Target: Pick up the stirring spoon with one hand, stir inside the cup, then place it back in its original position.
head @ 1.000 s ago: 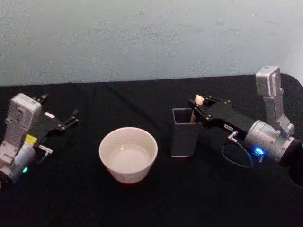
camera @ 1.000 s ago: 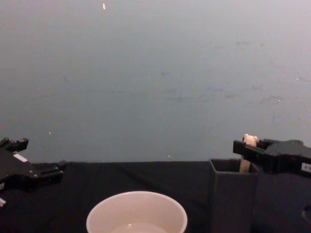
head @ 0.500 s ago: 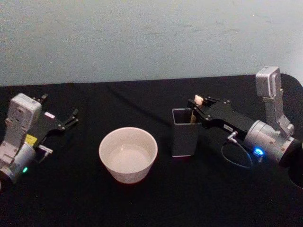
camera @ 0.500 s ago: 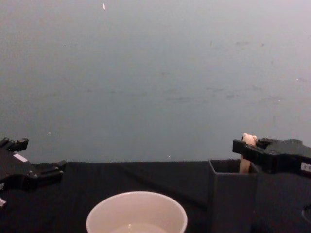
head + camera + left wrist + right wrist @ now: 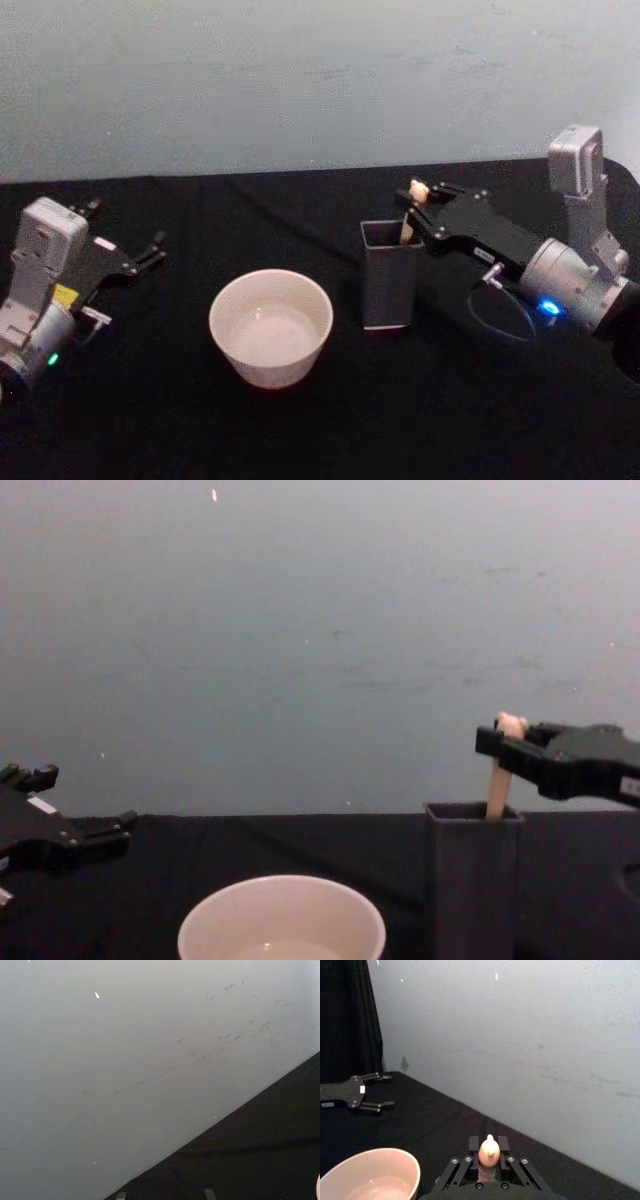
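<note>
Your right gripper (image 5: 413, 197) clamps stirring spoon (image 5: 497, 780) under bear knob, bowl end inside holder (image 5: 388, 290). White label (image 5: 484, 256) unreadable. Left gripper (image 5: 127, 228) parked, splayed wide.

Head high, angled down; chest low, level, close; wrists facing wall (image 5: 125, 1035). Shared (head/chest): cup (image 5: 268, 375), holder (image 5: 388, 290).
</note>
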Tool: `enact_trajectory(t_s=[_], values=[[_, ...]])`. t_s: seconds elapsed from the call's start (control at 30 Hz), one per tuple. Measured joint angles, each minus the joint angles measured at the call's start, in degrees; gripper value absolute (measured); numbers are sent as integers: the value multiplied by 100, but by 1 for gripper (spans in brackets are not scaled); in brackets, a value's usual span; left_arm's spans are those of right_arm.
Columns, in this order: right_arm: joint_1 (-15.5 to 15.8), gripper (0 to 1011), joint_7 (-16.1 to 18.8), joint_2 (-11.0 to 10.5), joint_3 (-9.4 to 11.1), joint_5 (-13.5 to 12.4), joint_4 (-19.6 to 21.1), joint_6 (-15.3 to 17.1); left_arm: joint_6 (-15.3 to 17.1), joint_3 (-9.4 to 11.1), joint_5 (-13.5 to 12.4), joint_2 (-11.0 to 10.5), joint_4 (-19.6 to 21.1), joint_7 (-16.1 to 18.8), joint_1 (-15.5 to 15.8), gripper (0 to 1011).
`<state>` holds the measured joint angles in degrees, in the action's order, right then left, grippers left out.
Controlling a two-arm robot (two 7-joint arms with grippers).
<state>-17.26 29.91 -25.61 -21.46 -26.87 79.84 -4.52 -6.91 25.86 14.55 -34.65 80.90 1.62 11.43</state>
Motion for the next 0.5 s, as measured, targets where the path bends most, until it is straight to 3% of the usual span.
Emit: enact_trajectory(t_s=[0.5], values=[[73, 214, 127, -106, 168, -39, 398, -218, 0, 0, 0, 0, 0, 0, 0, 1001]])
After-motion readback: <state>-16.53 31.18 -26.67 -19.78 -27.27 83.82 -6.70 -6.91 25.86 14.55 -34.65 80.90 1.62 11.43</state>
